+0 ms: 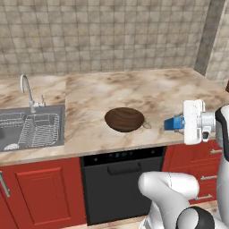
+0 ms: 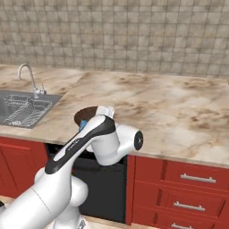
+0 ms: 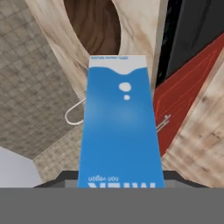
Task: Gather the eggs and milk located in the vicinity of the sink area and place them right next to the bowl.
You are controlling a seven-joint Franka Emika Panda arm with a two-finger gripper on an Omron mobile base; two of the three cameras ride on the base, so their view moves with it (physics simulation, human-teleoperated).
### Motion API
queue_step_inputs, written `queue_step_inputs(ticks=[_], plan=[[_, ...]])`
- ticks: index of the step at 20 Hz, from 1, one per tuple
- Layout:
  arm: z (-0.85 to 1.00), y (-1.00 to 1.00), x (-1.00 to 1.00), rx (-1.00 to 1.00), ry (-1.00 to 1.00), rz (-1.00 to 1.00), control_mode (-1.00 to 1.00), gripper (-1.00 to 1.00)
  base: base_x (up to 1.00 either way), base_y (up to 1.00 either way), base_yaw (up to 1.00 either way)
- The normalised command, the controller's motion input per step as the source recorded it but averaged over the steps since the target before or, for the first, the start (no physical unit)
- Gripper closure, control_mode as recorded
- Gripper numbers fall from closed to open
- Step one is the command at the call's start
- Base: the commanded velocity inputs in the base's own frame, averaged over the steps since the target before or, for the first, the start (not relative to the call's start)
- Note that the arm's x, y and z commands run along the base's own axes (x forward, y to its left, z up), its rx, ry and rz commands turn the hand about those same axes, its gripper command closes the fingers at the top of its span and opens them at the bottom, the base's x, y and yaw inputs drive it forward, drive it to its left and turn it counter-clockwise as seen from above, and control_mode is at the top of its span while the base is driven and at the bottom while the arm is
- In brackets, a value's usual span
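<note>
Filling the hand view, the slim bright-blue milk carton (image 3: 120, 127) seems clamped between the partly closed fingers (image 1: 179, 123), long axis pointing toward the wide dark-brown wooden bowl (image 1: 125, 119) on the marbled table (image 1: 103, 96), just beyond its tip.

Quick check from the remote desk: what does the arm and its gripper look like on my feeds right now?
The arm is glossy white, built of rounded tubular links with dark grey to black joint bands and a black strip along the forearm. A round black joint cap bears a small light mark. The gripper hangs off a boxy white hand with a grey cylindrical fitting at its wrist. No loose cables show.
</note>
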Motion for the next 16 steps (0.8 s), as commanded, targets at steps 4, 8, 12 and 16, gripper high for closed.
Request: queue_step_inputs(ticks=[4, 8, 12, 16], plan=[[0.00, 0.00, 0.00, 0.00, 0.00, 0.00, 1.00, 1.00, 0.57, -0.22, 0.00], [0.00, 0.00, 0.00, 0.00, 0.00, 0.00, 1.00, 1.00, 0.59, 0.00, 0.04], [0.00, 0.00, 0.00, 0.00, 0.00, 0.00, 1.00, 1.00, 0.62, 0.00, 0.08], [0.00, 0.00, 0.00, 0.00, 0.00, 0.00, 1.00, 1.00, 0.65, 0.00, 0.11]])
